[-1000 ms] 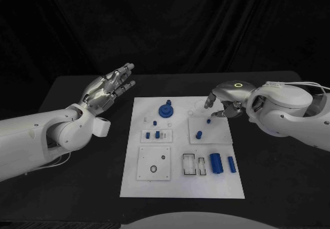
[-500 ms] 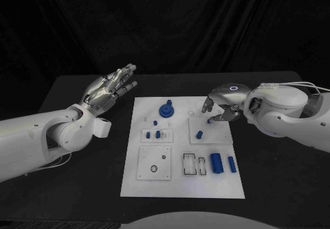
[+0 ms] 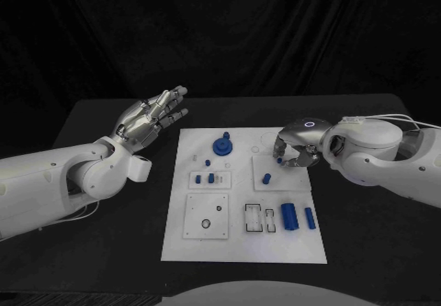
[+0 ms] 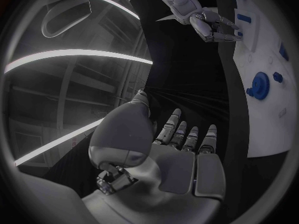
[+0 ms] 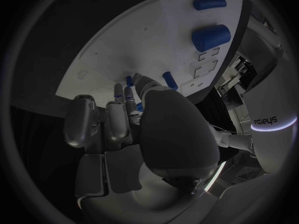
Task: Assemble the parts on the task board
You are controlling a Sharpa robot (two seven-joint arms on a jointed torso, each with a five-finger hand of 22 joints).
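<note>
Right of centre, the right hand [image 3: 292, 148] reaches for a small blue peg [image 3: 279, 160] on the task board [image 3: 243, 248]; the left hand [image 3: 150, 118], upper left, is spread and holds nothing

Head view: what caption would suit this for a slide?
Right hand reaches down to a small blue peg on the white task board; left hand raised open.

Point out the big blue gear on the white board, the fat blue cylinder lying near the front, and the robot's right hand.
Large blue gear [image 3: 222, 148], head view, on its toothed disc.
Thick blue cylinder [image 3: 289, 218], head view, mid-length on its side.
Silver right hand [image 3: 292, 145], head view, on its back, fingers down at the board.
</note>
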